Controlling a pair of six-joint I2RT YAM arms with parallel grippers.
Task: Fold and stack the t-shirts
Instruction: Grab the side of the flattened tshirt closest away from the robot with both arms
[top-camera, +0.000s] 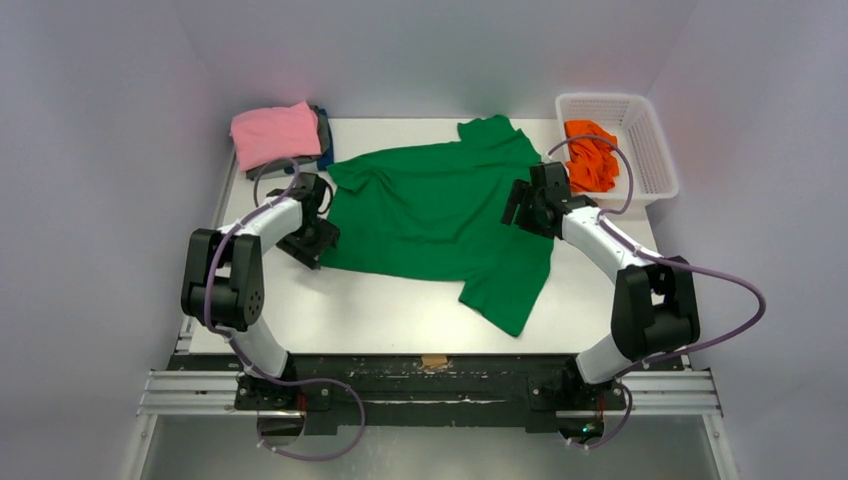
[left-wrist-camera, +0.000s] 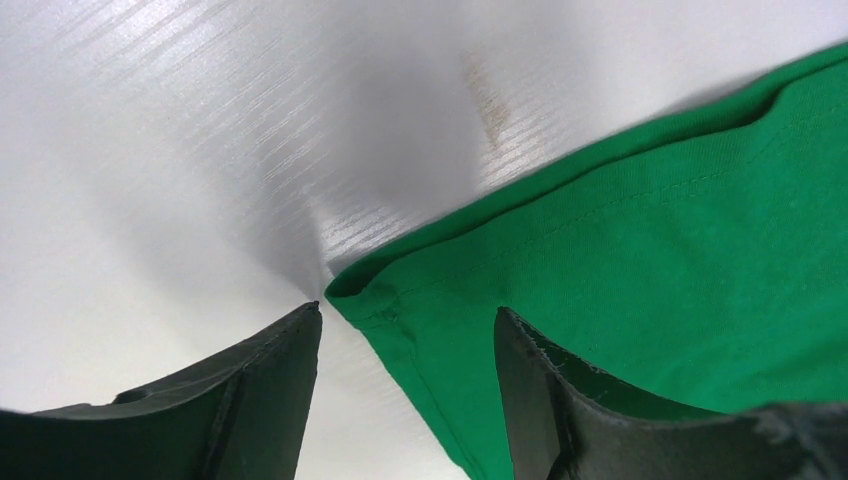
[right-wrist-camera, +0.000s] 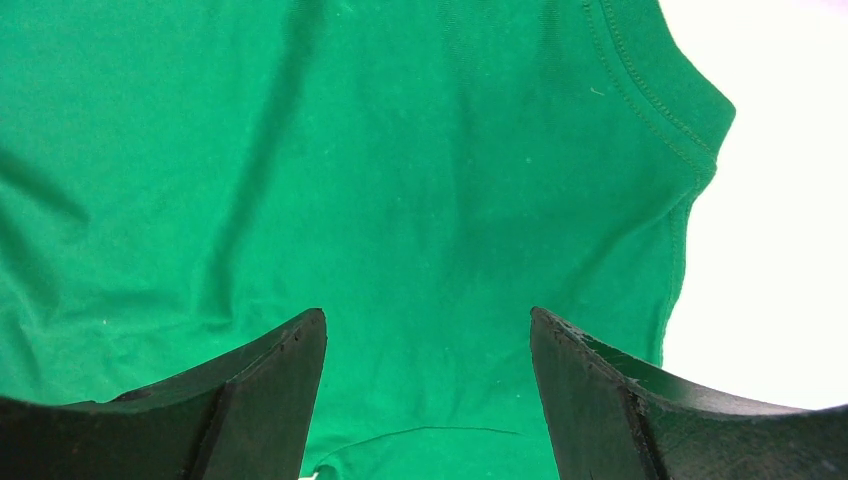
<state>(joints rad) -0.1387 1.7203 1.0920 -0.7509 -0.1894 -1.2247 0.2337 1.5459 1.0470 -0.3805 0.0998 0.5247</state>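
A bright green t-shirt lies spread on the white table, one sleeve at the back and one hanging toward the near right. My left gripper is open at the shirt's left hem corner, which lies between its jaws. My right gripper is open over the shirt's right side, green cloth under its jaws. A folded pink t-shirt sits on a dark blue one at the back left. Orange t-shirts lie in the basket.
A white plastic lattice basket stands at the back right corner of the table. White walls close in on both sides and at the back. The metal rail with the arm bases runs along the near edge.
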